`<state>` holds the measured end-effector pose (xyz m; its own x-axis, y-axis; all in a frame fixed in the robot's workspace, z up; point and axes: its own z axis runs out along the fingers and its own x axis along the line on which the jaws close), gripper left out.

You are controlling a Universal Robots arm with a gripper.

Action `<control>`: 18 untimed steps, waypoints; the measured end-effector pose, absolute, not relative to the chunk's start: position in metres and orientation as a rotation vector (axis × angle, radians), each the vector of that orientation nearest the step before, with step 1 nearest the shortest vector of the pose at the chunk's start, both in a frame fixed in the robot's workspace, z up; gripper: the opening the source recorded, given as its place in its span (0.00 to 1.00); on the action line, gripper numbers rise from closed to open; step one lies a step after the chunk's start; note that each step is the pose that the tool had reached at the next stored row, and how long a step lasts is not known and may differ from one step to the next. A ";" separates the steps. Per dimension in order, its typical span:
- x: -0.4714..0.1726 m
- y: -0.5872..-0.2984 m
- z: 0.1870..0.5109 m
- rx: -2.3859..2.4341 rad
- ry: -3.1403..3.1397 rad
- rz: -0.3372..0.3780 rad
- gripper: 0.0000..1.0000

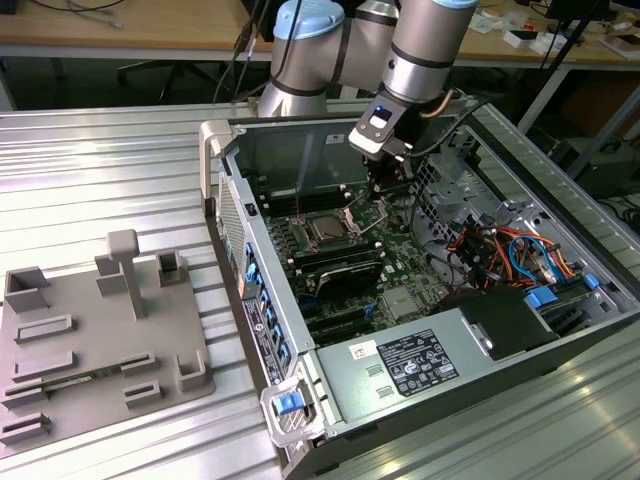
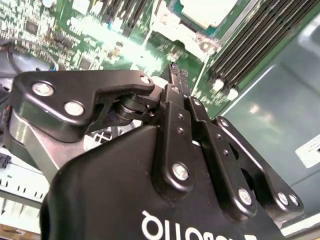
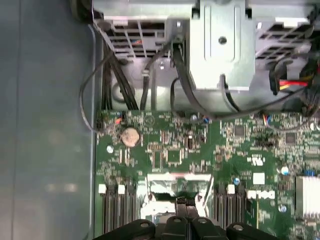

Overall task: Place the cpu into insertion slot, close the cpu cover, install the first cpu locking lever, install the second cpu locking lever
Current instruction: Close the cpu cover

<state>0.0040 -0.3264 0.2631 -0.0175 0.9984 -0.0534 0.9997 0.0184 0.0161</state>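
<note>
In the exterior view the cpu (image 1: 325, 231), a dull grey square, lies in the insertion slot (image 1: 309, 216) on the green board. The silver cpu cover (image 1: 360, 211) stands tilted up at the slot's edge on the exterior view's right. My gripper (image 1: 379, 197) hangs just over the raised cover, fingers shut with their tips pressed together. In the first wrist view the shut gripper (image 3: 185, 201) sits at the cover's (image 3: 165, 179) silver frame; I cannot tell whether they touch. In the second wrist view the gripper (image 2: 172, 75) points at the board short of the cpu (image 2: 207, 10).
Black memory slots (image 1: 345, 262) flank the socket. A metal drive cage (image 3: 220, 45) with black cables stands beyond it, and a coin battery (image 3: 130, 136) sits on the board. The power supply (image 1: 410, 365) fills the case's near end. A grey fixture plate (image 1: 95, 335) lies on the exterior view's left.
</note>
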 end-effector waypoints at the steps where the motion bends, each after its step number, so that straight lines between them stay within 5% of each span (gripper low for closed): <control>1: 0.009 -0.326 0.263 2.167 2.206 -0.041 0.11; 18: 0.049 -0.323 0.241 2.172 2.218 -0.059 0.11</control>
<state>0.0488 -0.3232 0.2408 -0.0210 0.9984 -0.0530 0.9998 0.0209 -0.0014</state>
